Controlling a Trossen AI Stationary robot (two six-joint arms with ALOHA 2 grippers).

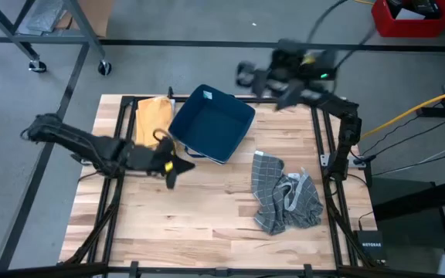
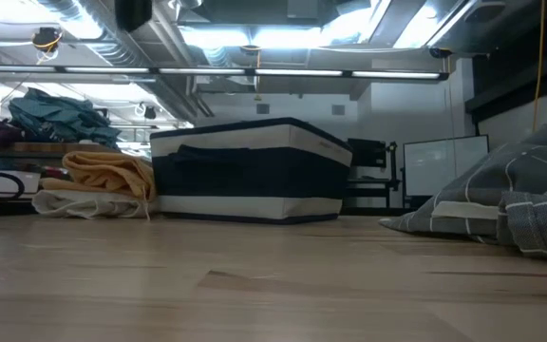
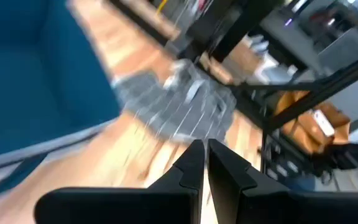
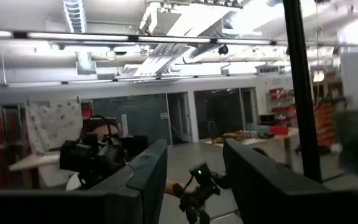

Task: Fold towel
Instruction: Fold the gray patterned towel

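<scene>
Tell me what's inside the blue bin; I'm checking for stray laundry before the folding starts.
The high view shows only bare blue floor inside the blue bin. The yellow towel lies outside beside it. The low view shows only its outer wall, so nothing more.

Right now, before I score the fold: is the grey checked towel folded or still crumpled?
Crumpled, not folded. The grey checked towel lies in an uneven bunched heap right of the blue bin, with no gripper touching it.
</scene>
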